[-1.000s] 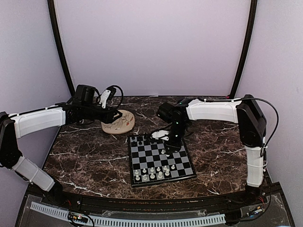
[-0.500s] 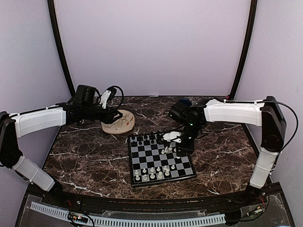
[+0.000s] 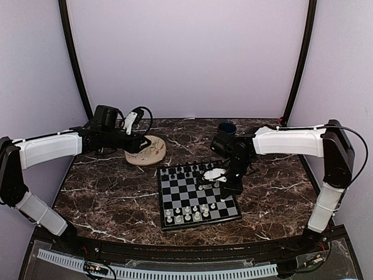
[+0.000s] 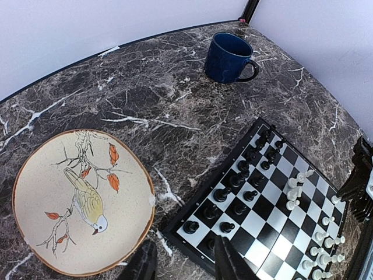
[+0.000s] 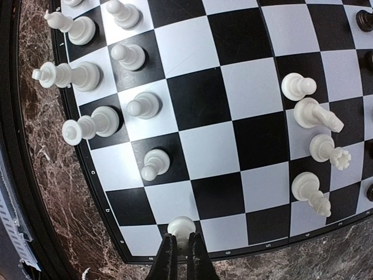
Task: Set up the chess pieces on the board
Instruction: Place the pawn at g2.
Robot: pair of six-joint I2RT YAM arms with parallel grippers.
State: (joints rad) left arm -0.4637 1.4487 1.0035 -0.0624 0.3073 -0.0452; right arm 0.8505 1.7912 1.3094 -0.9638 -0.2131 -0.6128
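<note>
The board (image 3: 185, 189) lies at the table's middle, black chess pieces (image 3: 180, 171) on its far rows and white ones (image 3: 189, 213) on its near rows. My right gripper (image 3: 228, 184) hangs over the board's right edge, shut on a white pawn (image 5: 181, 226), which stands low over a dark square by the rim. More white pieces (image 5: 87, 76) line the board (image 5: 250, 128) to the left, and a few (image 5: 315, 146) stand mid-board. My left gripper (image 4: 185, 262) is open and holds nothing, between the plate and the board's (image 4: 274, 221) corner, near black pieces (image 4: 233, 198).
A round beige plate (image 3: 145, 150) with a bird drawing (image 4: 87, 201) sits left of the board. A dark blue cup (image 3: 227, 126) stands at the back right, and the left wrist view shows the cup (image 4: 228, 56) too. Curved black posts rise at both back corners.
My right arm has swung right and nearer across the board with the white pawn, uncovering the blue cup behind it. The left arm has not moved.
</note>
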